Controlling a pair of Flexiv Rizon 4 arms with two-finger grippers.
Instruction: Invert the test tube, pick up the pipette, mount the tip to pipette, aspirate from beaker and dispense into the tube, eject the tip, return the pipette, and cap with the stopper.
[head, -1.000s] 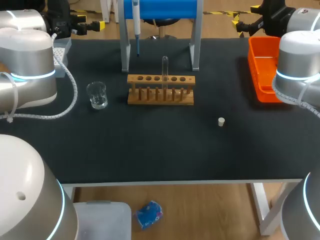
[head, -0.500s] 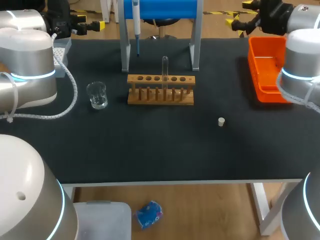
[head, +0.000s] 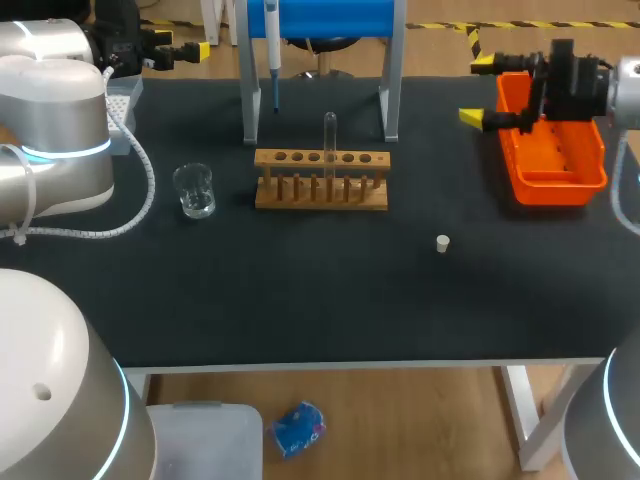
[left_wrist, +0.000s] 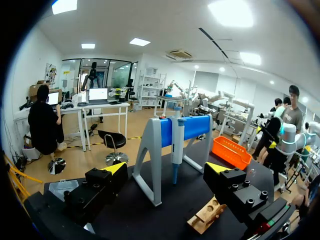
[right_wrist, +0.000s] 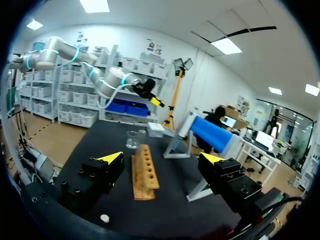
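Observation:
A clear test tube (head: 329, 135) stands in the wooden rack (head: 320, 181) at mid-table. The pipette (head: 272, 48) hangs on the blue stand (head: 330, 18) behind the rack. A glass beaker (head: 194, 190) stands left of the rack, and a small white stopper (head: 442, 242) lies to the rack's front right. My right gripper (head: 478, 91) hovers open at the orange tray's left edge, with nothing between its fingers. From its wrist, the right gripper (right_wrist: 162, 158) faces the rack (right_wrist: 144, 172), with the stopper (right_wrist: 104, 218) below. My left gripper (left_wrist: 166, 167) is open and faces the pipette (left_wrist: 177, 145).
An orange tray (head: 560, 178) sits at the table's right back. A tip box (head: 124, 97) is at the left back, beside my left gripper (head: 180, 50). The stand's grey legs (head: 250, 100) flank the back of the rack.
My right arm has swung in from the back right corner; its gripper now hangs at the orange tray's left edge, turned toward the rack. The left arm has not moved.

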